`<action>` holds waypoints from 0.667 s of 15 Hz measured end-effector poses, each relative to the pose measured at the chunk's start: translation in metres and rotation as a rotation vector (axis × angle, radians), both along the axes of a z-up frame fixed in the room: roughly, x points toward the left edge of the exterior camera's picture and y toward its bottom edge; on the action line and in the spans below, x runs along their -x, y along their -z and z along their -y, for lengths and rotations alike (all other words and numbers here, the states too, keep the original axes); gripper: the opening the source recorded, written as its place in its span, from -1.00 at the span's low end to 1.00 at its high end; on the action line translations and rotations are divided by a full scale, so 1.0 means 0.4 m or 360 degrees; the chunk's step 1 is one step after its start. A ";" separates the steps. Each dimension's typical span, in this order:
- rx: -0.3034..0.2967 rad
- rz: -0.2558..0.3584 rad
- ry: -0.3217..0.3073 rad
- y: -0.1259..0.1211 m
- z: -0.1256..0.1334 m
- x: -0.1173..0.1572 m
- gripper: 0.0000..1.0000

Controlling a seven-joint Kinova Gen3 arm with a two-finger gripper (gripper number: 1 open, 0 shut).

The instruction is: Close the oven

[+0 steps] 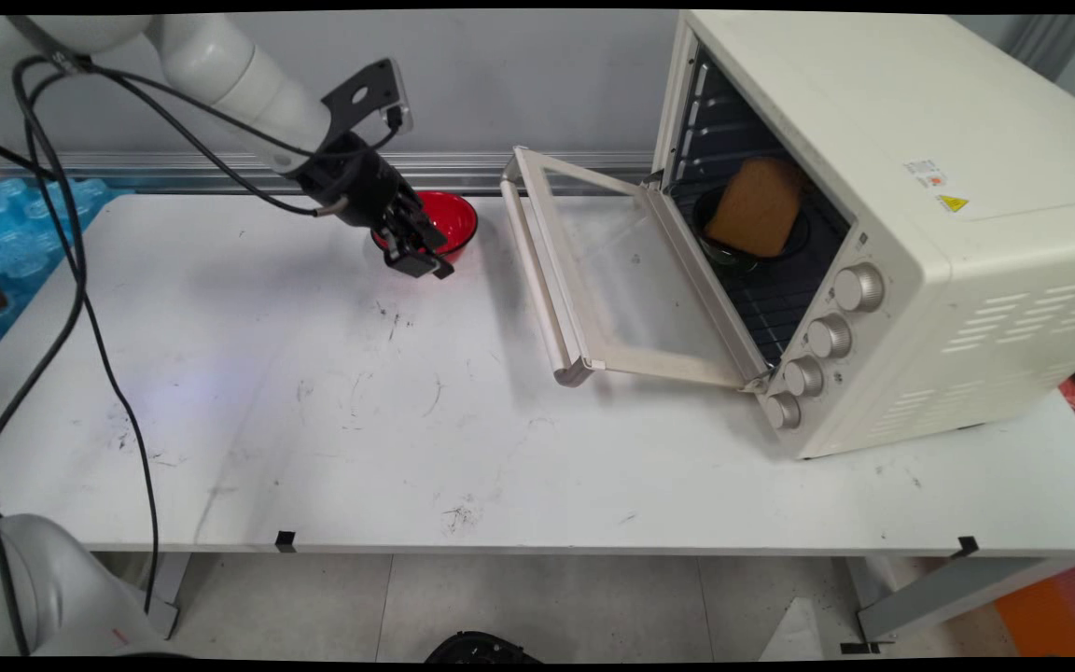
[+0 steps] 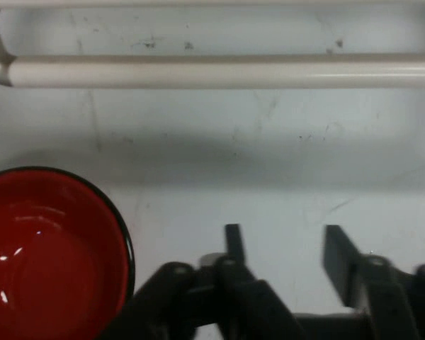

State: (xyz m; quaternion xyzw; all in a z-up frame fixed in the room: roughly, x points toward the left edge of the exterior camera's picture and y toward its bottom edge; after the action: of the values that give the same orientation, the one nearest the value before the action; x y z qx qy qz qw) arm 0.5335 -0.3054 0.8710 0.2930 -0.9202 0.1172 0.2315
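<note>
My black gripper (image 1: 424,259) hovers over the back of the white table (image 1: 314,401), in front of an empty red bowl (image 1: 452,217). In the hand view its fingers (image 2: 232,242) stand apart with bare table between them, so my gripper (image 2: 283,244) is open and holds nothing. The red bowl (image 2: 46,255) lies at the lower left of that view, just beside the linkage. The cream handle bar (image 2: 219,71) of the oven door runs across the top.
A cream toaster oven (image 1: 920,215) stands at the right with its glass door (image 1: 631,280) folded down above the table. Inside, a brown slab (image 1: 757,207) leans in a dark dish (image 1: 733,250). Blue bubble wrap (image 1: 6,233) lies off the table's left edge.
</note>
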 end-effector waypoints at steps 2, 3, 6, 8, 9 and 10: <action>0.0005 -0.0013 0.0016 0.027 -0.003 -0.005 -1.00; 0.0012 -0.0020 0.0022 0.042 -0.005 -0.009 -1.00; 0.0052 -0.0043 0.0044 0.082 -0.001 -0.018 -1.00; 0.0081 -0.0065 0.0062 0.104 0.004 -0.022 -1.00; 0.0095 -0.0079 0.0074 0.115 0.007 -0.022 -1.00; 0.0106 -0.0092 0.0083 0.124 0.010 -0.021 -1.00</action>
State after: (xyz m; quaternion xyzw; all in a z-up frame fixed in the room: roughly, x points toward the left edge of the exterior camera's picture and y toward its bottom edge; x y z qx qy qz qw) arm 0.5421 -0.3095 0.8214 0.2642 -0.9161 0.1333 0.2705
